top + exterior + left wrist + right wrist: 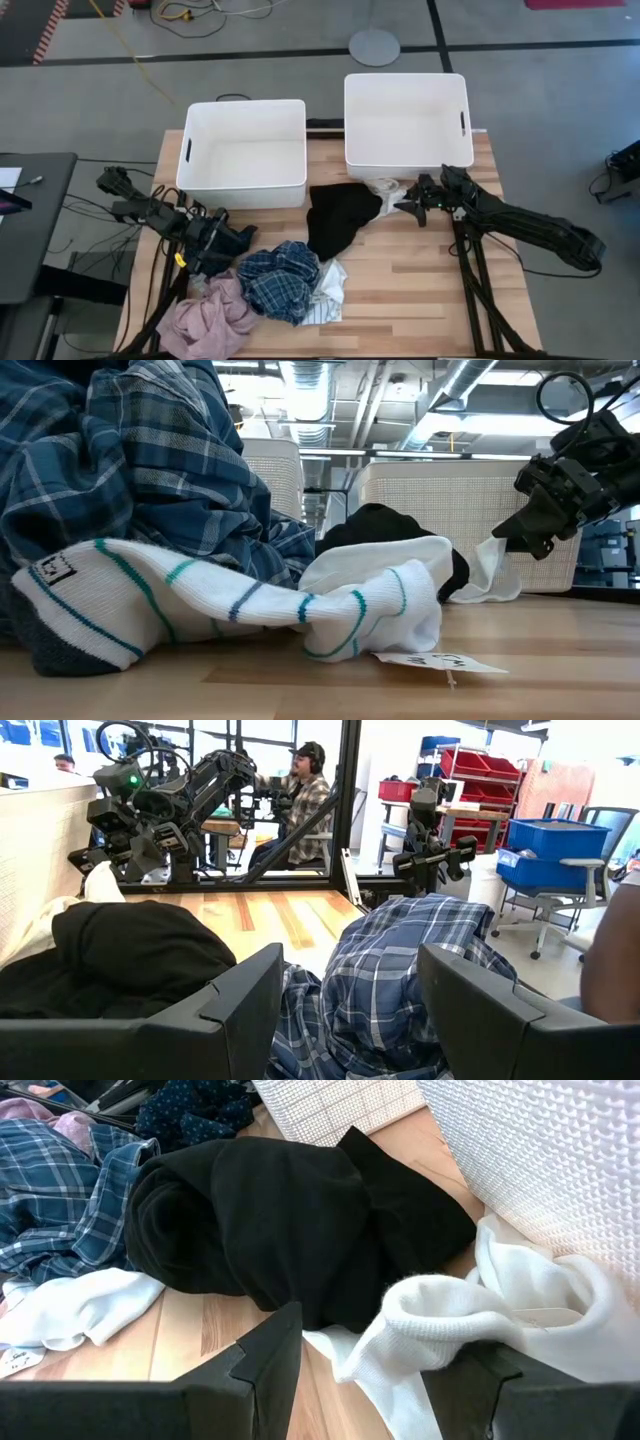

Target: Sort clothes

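Right gripper (408, 207) spread wide and empty, poised just short of the white sock (480, 1315), black garment (338, 220) beyond it, for a pick. Left gripper (240, 240) likewise unclenched, holding nothing, blue plaid garment (280, 280) directly ahead, pink garment (210, 320) alongside. Both bins (245, 115) unfilled.

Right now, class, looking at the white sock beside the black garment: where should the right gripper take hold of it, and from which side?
Probably the bunched fold of the white sock, from above. It humps up clear of the black garment, directly ahead of the open right gripper.
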Motion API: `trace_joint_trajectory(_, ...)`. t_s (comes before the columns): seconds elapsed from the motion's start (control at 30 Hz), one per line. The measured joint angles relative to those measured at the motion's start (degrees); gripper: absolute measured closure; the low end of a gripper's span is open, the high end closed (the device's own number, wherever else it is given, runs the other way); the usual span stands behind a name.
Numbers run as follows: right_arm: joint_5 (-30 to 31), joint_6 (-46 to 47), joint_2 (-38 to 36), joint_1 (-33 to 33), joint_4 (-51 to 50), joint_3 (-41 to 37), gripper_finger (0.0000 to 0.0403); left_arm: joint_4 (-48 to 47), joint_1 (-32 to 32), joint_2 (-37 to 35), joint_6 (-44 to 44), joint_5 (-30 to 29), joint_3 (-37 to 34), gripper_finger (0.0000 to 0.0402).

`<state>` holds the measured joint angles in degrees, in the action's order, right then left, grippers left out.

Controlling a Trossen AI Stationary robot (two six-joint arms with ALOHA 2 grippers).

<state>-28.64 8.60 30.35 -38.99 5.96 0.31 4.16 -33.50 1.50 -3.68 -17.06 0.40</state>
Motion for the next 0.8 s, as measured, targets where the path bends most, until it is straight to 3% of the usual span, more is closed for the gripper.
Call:
trace_joint_trajectory(0.63, 0.0, 0.0, 0.02, -0.01, 0.0, 0.0, 0.0196, -0.01, -0.02, 0.0, -0.01, -0.02, 0.0, 0.0177)
trace_joint_trajectory(0.8, 0.0, 0.0, 0.0, -0.01, 0.0, 0.0, 0.0196, 0.52, -0.02, -0.02, -3.59, 0.0, 0.0, 0.0177)
